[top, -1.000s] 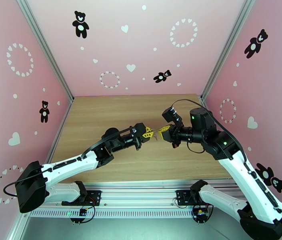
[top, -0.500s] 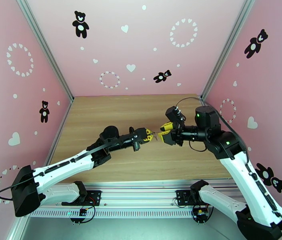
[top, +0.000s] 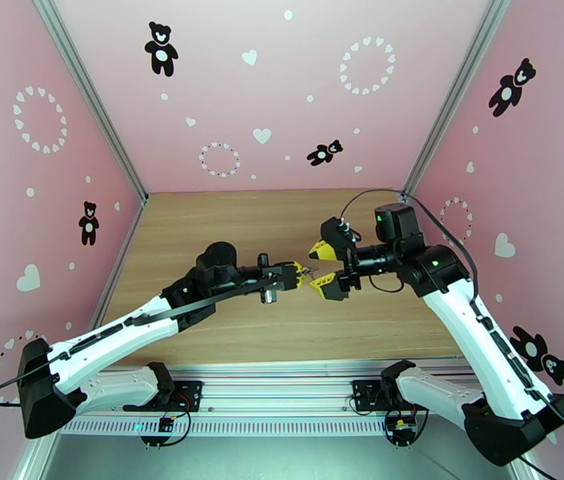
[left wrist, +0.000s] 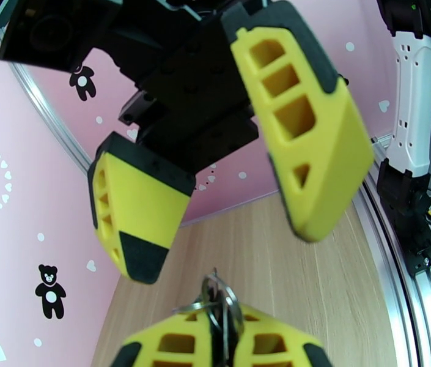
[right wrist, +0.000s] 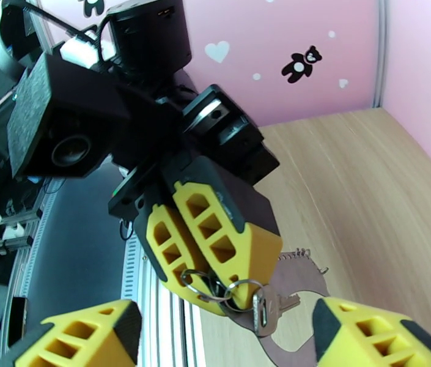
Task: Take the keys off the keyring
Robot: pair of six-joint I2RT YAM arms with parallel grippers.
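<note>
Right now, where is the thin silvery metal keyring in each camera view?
Top external: thin silvery metal keyring, a speck near centre frame at the left gripper's tip.
Left wrist: keyring bottom centre, between that gripper's yellow fingers.
Right wrist: keyring lower centre, a grey key hanging from it.
Shared landmark: the left gripper's yellow fingers pinching it.

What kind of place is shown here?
Likely a robot test booth: pink walls with bear and heart stickers, a light wooden tabletop, and two white-and-black robot arms bolted to a metal rail.

Silvery keyring (right wrist: pixel 222 293) pinched in left gripper (top: pixel 303 273); grey key (right wrist: pixel 263 310) dangling below.
</note>
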